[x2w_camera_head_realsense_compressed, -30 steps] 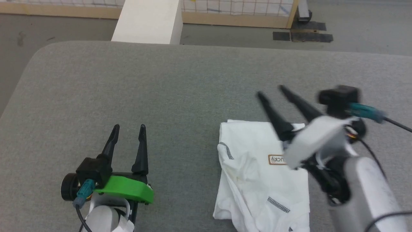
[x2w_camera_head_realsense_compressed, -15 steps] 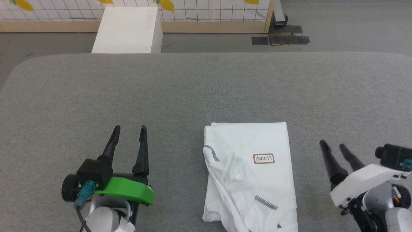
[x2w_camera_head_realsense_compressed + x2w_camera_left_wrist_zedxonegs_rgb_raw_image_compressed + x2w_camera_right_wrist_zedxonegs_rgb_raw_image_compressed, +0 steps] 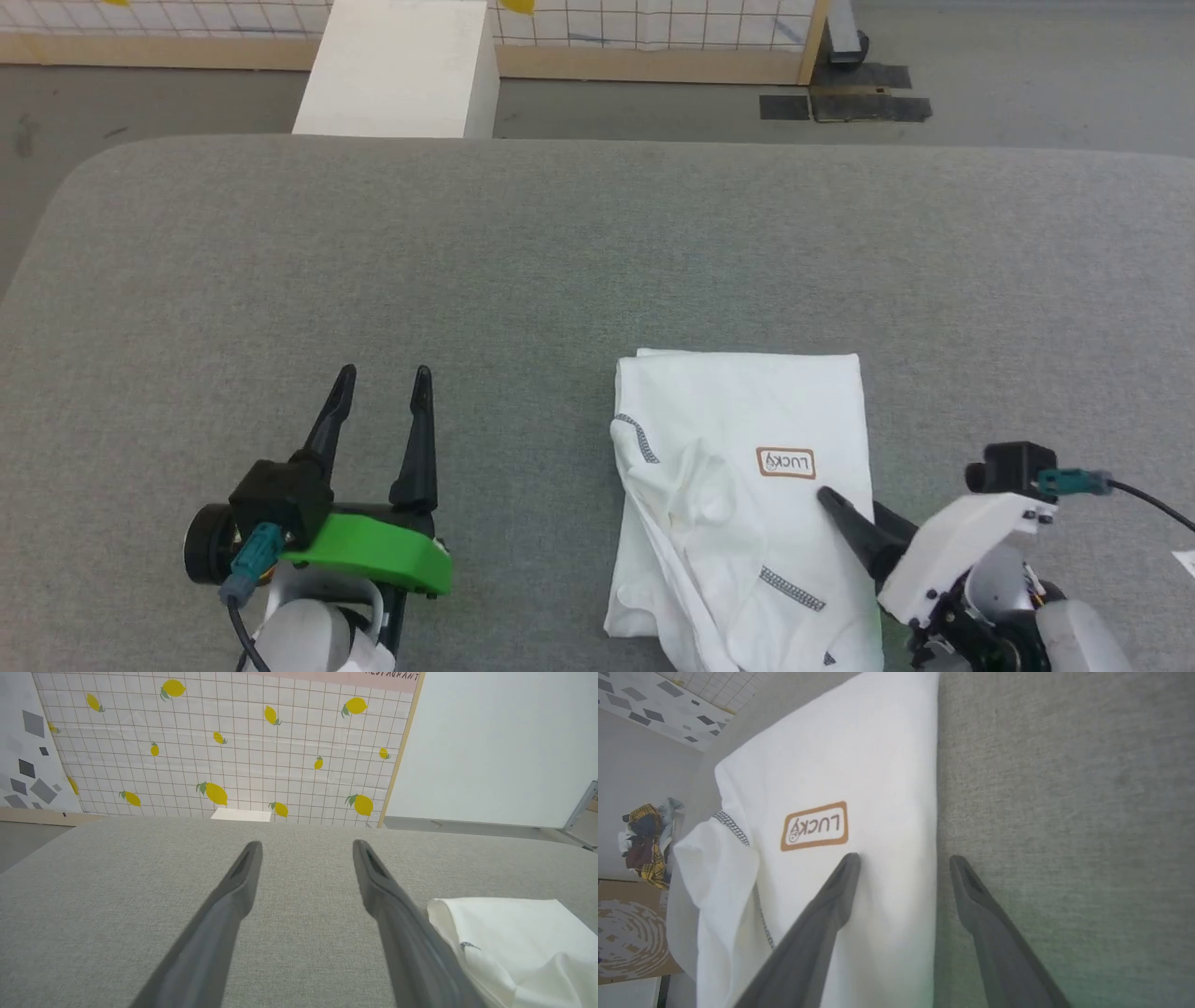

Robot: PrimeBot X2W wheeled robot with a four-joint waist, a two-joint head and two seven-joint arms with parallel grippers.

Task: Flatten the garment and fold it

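The white garment [image 3: 738,439] lies folded into a rough rectangle on the grey table [image 3: 560,261], tan logo [image 3: 786,463] facing up, grey zigzag seams showing. Its lower left part is rumpled. My right gripper [image 3: 854,511] is open and low at the garment's right edge. In the right wrist view one finger [image 3: 831,905] lies over the garment [image 3: 859,765] just below the logo [image 3: 815,826], and the other is over bare table. My left gripper [image 3: 385,373] stands open to the garment's left, apart from it, nothing between its fingers [image 3: 233,896]; the garment's corner [image 3: 514,938] shows at that view's right.
A rigid white box [image 3: 397,70] stands on the floor past the table's far edge, in front of a lemon-patterned tiled wall [image 3: 233,742]. Black tape patches [image 3: 845,105] mark the floor. A clothes pile [image 3: 644,844] and a cardboard box [image 3: 626,933] sit beyond the table.
My right gripper came down from above the garment, swung out to its right, then moved in over the garment's right edge. The head view shifted slightly. The left gripper kept its place.
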